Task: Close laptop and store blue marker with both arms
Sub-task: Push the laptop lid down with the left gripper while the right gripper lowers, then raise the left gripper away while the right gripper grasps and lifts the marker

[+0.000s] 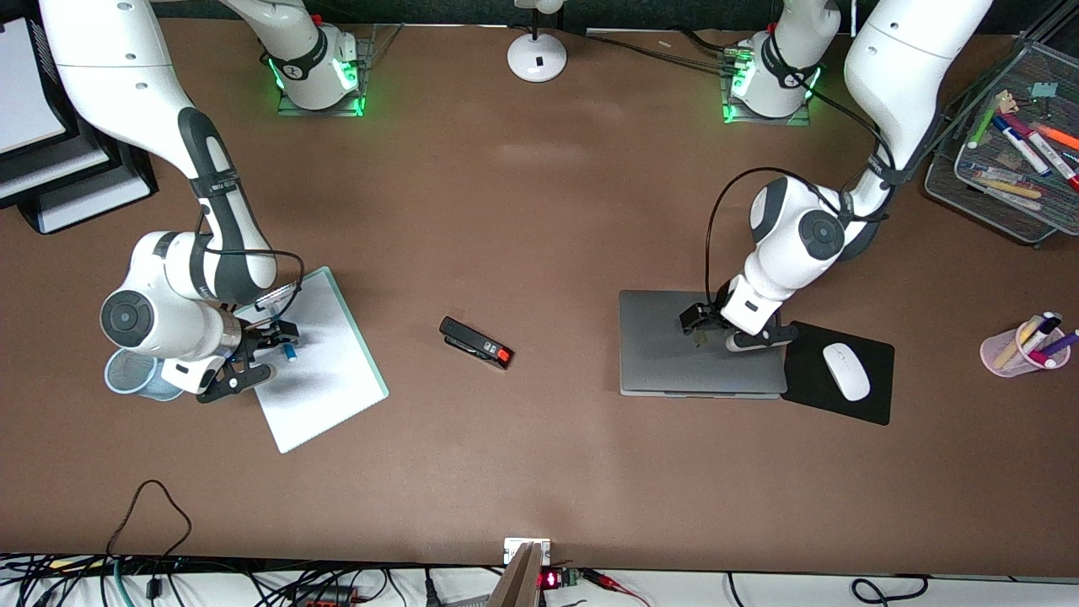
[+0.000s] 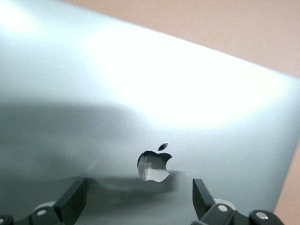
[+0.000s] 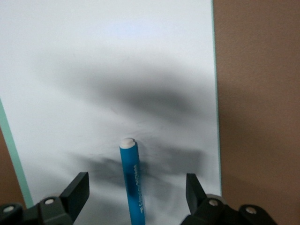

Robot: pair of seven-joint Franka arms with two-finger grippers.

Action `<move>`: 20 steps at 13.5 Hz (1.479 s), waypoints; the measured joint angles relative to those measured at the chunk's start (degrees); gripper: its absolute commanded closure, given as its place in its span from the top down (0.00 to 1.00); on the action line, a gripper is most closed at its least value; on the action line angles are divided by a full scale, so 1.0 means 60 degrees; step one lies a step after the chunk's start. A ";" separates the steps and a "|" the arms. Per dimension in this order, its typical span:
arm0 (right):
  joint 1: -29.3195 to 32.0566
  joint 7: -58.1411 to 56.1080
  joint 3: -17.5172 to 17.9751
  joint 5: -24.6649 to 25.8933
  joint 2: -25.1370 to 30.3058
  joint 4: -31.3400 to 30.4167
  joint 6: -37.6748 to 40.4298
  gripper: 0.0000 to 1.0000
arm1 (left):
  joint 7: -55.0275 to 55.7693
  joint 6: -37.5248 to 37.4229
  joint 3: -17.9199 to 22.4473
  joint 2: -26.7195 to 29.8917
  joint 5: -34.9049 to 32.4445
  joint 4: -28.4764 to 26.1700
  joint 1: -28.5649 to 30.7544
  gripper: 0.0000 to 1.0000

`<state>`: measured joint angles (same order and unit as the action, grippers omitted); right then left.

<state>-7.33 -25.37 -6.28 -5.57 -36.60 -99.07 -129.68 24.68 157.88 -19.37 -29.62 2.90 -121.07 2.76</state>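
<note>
Laptop [image 1: 674, 341] shut, blue marker [image 3: 131, 180] unstored.
Right gripper [image 3: 136, 192] fingers wide astride it; off-centre closing risks rolling it. Left gripper [image 2: 140, 199] wide.

Two white robot arms, one laptop [image 1: 674, 346], one blue marker [image 3: 130, 180], one white notepad [image 1: 324, 371], one black stapler [image 1: 476, 342], one white mouse [image 1: 845, 372] on one black mouse pad [image 1: 877, 396], one pink pen cup [image 1: 1003, 354], one wire-mesh tray [image 1: 969, 181] of pens, one pale blue cup [image 1: 126, 375].

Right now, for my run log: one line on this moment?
laptop: closed | left gripper: open over lid | right gripper: open around marker on pad
</note>
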 measured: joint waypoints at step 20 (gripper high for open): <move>-0.0252 -0.0288 -0.0012 0.0000 -0.0027 -0.0364 -0.0628 0.51 | -0.0458 -0.6194 0.0041 0.3575 0.0000 0.1842 0.1045 1.00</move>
<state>-8.85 -27.10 -6.35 -5.57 -36.76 -101.25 -133.45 21.93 120.72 -19.13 -8.17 2.90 -110.02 9.04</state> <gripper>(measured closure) 0.489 0.000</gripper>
